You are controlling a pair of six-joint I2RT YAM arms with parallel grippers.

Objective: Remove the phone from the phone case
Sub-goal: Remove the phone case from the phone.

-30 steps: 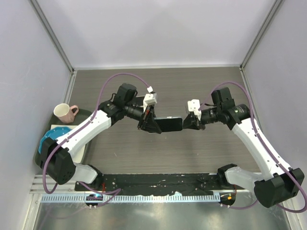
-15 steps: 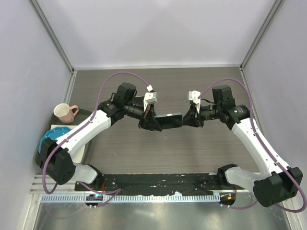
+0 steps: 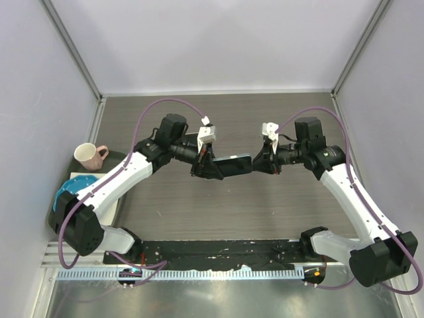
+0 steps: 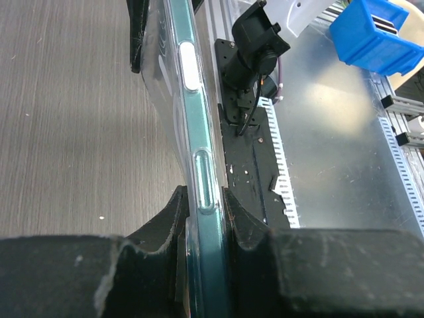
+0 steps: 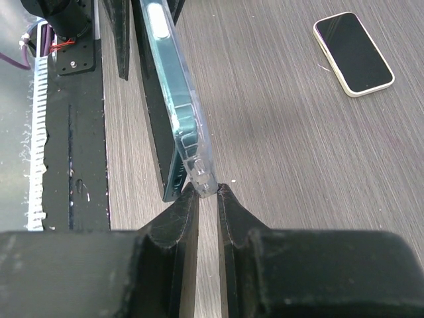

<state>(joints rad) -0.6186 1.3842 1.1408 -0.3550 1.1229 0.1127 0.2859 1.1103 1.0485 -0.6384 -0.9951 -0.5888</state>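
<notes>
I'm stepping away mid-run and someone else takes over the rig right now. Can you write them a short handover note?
Left gripper: shut on the phone, clamping one end, case included, held on edge above the table.
Right gripper: shut on the clear phone case at the opposite end's corner.
Done: cased phone lifted, held between both arms.
To do: peel the case off; the phone is not yet out.
Also: a second phone lies screen up on the table.
</notes>
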